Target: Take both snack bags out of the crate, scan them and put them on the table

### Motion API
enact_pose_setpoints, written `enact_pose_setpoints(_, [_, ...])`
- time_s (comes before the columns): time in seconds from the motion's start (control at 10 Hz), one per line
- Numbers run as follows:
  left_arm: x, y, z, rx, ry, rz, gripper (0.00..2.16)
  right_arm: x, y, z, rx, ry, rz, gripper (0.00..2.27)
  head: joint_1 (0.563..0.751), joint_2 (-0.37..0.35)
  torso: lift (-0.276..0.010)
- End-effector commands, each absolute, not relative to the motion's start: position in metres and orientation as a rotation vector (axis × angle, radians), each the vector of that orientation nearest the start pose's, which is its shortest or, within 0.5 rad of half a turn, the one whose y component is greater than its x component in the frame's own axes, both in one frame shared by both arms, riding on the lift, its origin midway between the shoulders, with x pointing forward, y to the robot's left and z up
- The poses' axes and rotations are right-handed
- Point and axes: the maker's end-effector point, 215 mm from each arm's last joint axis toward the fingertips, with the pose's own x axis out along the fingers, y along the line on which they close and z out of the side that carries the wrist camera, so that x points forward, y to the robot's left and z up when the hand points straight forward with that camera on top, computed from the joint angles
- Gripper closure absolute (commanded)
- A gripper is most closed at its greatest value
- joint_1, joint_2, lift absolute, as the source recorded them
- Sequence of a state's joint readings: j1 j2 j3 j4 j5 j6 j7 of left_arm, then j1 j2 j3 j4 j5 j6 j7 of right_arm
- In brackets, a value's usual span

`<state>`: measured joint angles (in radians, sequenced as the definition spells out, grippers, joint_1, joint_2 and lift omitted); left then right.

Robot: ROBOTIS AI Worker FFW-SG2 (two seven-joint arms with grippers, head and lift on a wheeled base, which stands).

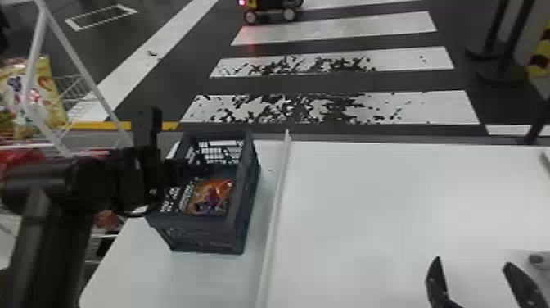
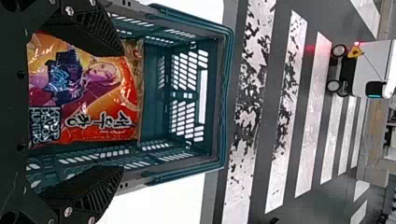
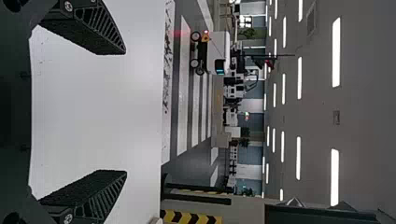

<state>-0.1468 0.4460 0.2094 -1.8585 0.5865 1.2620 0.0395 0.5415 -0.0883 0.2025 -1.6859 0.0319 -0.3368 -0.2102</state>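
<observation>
In the head view, we see a snack bag (image 1: 213, 197) lying in the crate (image 1: 195, 221), which stands on the robot's left side of the table (image 1: 388, 213). The left arm (image 1: 98, 180) is over the crate's left rim, while the right gripper (image 1: 472, 264) waits over the table on the other side, its fingers apart with nothing between them. We judge the step in hand to be taking the first bag out, with the scan and the setting down on the table not yet done. In the left wrist view, the left gripper (image 2: 123, 111) is open above the bag, a finger towards each side and no grip made; whether one of them touches the wrapper, we cannot tell. The bag lies with its printed face up and a straight end towards the crate's far wall. We take its long axis to run along the crate's length, though the near end is cut off. The next move seems to call for lowering, closing on the bag's sides and lifting straight up past the rim. We cannot make out the second bag for certain. In the right wrist view, the right gripper's open fingers face empty air.
</observation>
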Motion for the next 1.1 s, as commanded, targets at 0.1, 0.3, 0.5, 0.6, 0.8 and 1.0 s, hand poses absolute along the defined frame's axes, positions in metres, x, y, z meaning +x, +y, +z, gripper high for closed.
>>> enact_pose_setpoints(0.1, [0.534,0.393,-0.400,-0.110,0.811,0.019,0.14,0.387,-0.172,-0.450,-0.023,0.097,0.023,0.08,0.695,0.254,-0.094])
enact_pose_setpoints(0.3, [0.534,0.389,-0.417,-0.109,0.853,0.016,0.14,0.387,-0.173,-0.452,-0.025,0.103,0.024,0.08,0.695,0.260,-0.094])
enact_pose_setpoints(0.5, [0.534,0.389,-0.431,-0.112,0.882,0.021,0.14,0.389,-0.173,-0.453,-0.026,0.102,0.027,0.08,0.695,0.257,-0.094])
enact_pose_setpoints(0.6, [0.531,0.390,-0.439,-0.120,0.900,0.025,0.14,0.389,-0.172,-0.455,-0.024,0.106,0.034,0.08,0.695,0.255,-0.094])
enact_pose_setpoints(0.8, [0.526,0.391,-0.456,-0.116,0.938,0.034,0.14,0.390,-0.173,-0.456,-0.025,0.108,0.034,0.08,0.695,0.259,-0.094])
enact_pose_setpoints(1.0, [0.524,0.391,-0.469,-0.114,0.965,0.034,0.14,0.390,-0.173,-0.457,-0.026,0.110,0.037,0.08,0.695,0.260,-0.094])
